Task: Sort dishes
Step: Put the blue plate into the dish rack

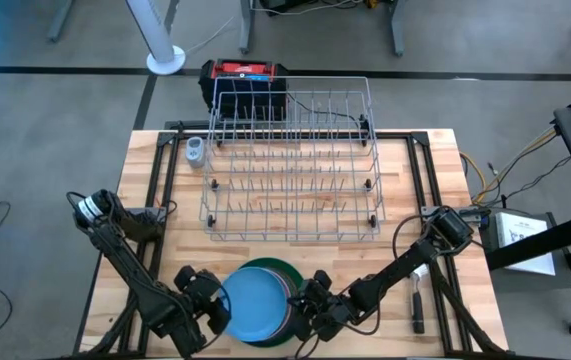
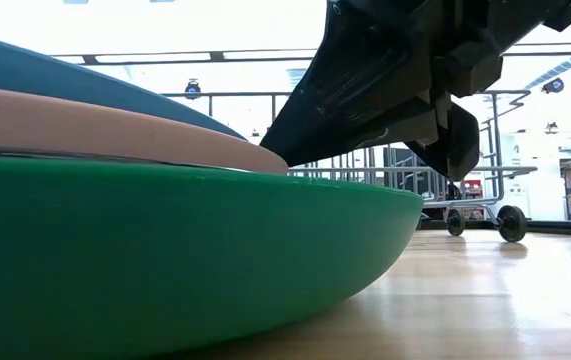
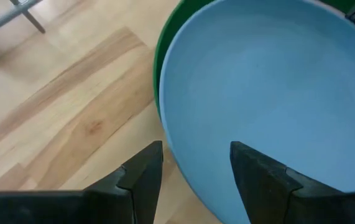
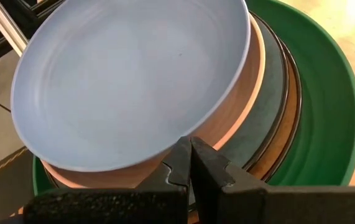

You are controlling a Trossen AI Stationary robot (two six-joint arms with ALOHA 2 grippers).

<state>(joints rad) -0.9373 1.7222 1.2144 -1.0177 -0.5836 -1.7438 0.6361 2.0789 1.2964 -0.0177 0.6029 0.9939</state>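
Stack: all plates sit in one pile at the near edge of the table (image 1: pixel 295 235), in front of the wire rack (image 1: pixel 292 165).
Green plate (image 2: pixel 165 250): bottom of the stack, flat on the table, the widest.
Dark orange-brown plates (image 4: pixel 284 106): edges show above the green plate; how many, cannot tell.
Pink plate (image 4: pixel 236 109): directly under the top plate.
Light blue plate (image 1: pixel 260 303): top of the stack, tilted, one side raised off the pink plate.
Left gripper (image 3: pixel 196 168): at the stack's left side, fingers apart, straddling the blue plate's rim; not clamped.
Right gripper (image 4: pixel 191 163): at the stack's right side, fingers together, tip set against the stack's edge under the blue plate's rim; holding nothing.
Rack: beyond the stack, no plates in it.
Brush (image 1: pixel 417 297): to the right of the stack, untouched.
Progress: judged at the start; no plate sorted, five remaining.
Step in hand: likely freeing the blue plate for pickup.
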